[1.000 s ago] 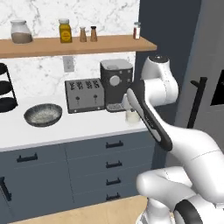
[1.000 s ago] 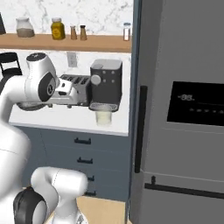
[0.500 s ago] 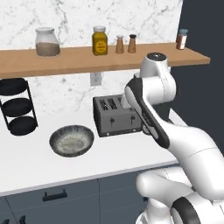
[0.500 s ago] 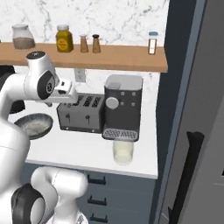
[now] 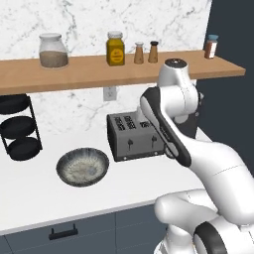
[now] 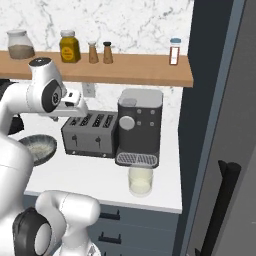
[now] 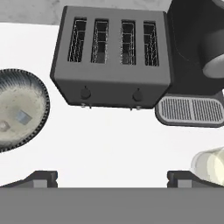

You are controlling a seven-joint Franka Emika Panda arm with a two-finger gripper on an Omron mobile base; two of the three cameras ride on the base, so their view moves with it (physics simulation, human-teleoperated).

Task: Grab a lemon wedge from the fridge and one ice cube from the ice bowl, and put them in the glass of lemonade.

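My gripper (image 7: 112, 177) hangs open and empty above the white counter, in front of the toaster, its two dark fingertips (image 7: 43, 177) far apart. The ice bowl (image 7: 17, 109), dark grey and speckled, lies to its left with small pale ice cubes (image 7: 22, 117) inside; it also shows on the counter (image 5: 82, 167) (image 6: 37, 148). The glass of lemonade (image 6: 140, 181) stands before the coffee machine and at the lower right of the hand view (image 7: 210, 164). The dark grey fridge (image 6: 225, 125) rises at the right. The lemon wedge is out of view.
A grey four-slot toaster (image 5: 134, 141) and a dark coffee machine (image 6: 139, 127) stand against the marble wall. A black three-tier rack (image 5: 17, 126) is at the far left. A wooden shelf (image 5: 99, 72) with jars and shakers runs overhead. Blue-grey drawers (image 6: 115, 220) sit below the counter.
The whole picture has shifted and grown, so the base has driven nearer the counter, with the fridge now further right. The gripper stays open over the counter by the toaster.
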